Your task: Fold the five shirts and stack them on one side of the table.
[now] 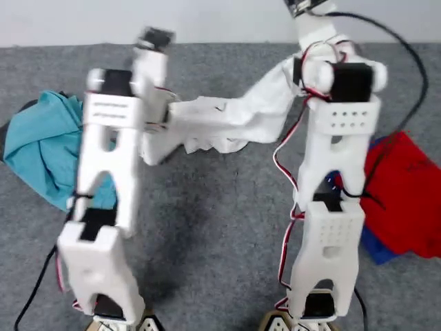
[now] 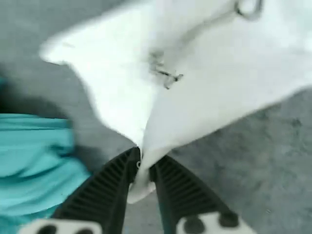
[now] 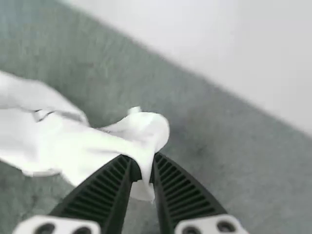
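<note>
A white shirt (image 1: 227,117) hangs stretched between the two arms above the grey table (image 1: 207,227). My left gripper (image 2: 141,165) is shut on one edge of the white shirt (image 2: 195,83), at the left end of the span. My right gripper (image 3: 144,173) is shut on a bunched corner of the white shirt (image 3: 73,141), held higher at the far right. A teal shirt (image 1: 38,148) lies crumpled at the left edge, seen beside the left gripper as teal cloth (image 2: 29,161). A red shirt (image 1: 406,196) lies over a blue one (image 1: 375,248) at the right.
The left arm (image 1: 103,207) and right arm (image 1: 331,207) stand over the near half of the table. A pale wall (image 3: 219,44) runs behind the far edge. Bare grey surface lies between the arms in front.
</note>
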`<state>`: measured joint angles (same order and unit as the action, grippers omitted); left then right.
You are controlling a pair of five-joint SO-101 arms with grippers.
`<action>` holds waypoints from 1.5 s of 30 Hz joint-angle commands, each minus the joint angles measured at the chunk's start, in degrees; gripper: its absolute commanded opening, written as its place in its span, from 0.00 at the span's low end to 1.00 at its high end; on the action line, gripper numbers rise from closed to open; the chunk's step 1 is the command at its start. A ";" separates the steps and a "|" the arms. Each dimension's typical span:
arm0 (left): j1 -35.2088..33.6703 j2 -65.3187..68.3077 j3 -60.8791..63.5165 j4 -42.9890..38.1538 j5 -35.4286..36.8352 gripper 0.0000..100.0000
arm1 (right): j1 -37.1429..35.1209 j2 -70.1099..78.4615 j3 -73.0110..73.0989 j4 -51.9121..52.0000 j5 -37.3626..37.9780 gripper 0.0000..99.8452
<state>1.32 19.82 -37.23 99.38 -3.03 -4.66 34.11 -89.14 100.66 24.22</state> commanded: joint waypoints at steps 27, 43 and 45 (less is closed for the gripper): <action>-4.40 -45.10 4.88 -17.76 -2.37 0.01 | -0.04 -44.53 10.29 1.89 -4.31 0.01; -7.12 -20.40 11.38 -78.77 -2.73 0.01 | 0.04 -33.80 32.88 -43.30 -4.22 0.01; -7.91 -16.88 7.78 -78.51 -2.55 0.01 | 0.04 -33.19 31.21 -43.47 -4.13 0.01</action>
<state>-5.10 0.04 -23.69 24.75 -5.14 -5.01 0.70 -55.47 60.84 20.62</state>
